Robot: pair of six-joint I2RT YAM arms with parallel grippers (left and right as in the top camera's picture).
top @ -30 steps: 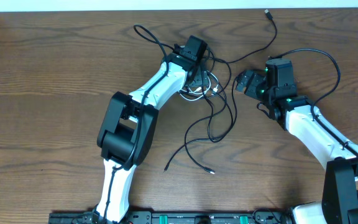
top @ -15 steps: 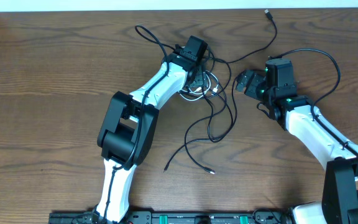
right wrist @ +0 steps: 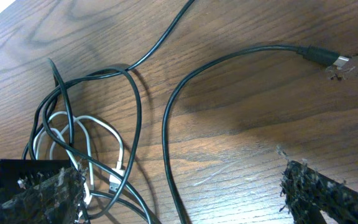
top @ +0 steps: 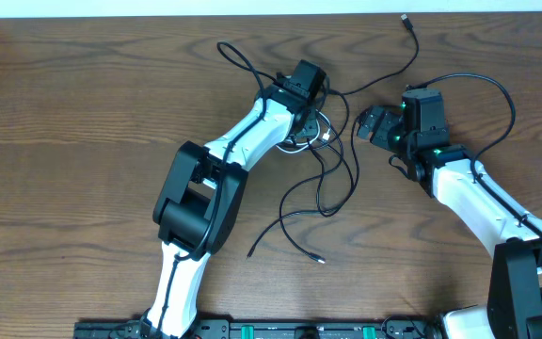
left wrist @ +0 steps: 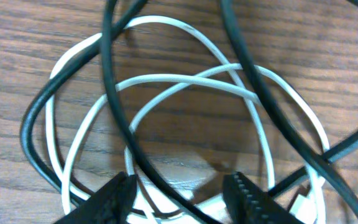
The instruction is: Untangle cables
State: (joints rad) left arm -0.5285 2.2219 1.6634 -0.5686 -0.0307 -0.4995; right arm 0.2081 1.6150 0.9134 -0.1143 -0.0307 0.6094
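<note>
Left side first: the left gripper (top: pixel 310 105) was down over the knot, near the middle of the table (top: pixel 83 141). The cables (top: pixel 320 132) lay bunched right under it, middle of the table. In the left wrist view the left gripper (left wrist: pixel 182 193) had its jaws apart with strands running between them. The white cable (left wrist: pixel 157 19) curled in loops on the wood, and a black cable (left wrist: pixel 112 93) crossed over those loops and ran down into the gap. Nothing looked pinched; the jaws straddled the strands rather than clamping them.

So the step in hand looked like the first grab: taking one strand out of the knot. Next call, as I read it: close on a single cord, black or white and not both, then lift and draw it away from the loops without dragging the whole bundle.

Moving right, long black tails trailed from the knot toward the near edge, their free ends (top: pixel 320 259) lying loose. The right gripper (top: pixel 365 122) hung just beside the knot, jaws spread wide, gripping nothing. Its wrist view showed a black cord with a plug end (right wrist: pixel 322 56) lying clear on the wood, an easy candidate to pull free or pin while the left arm worked.
</note>
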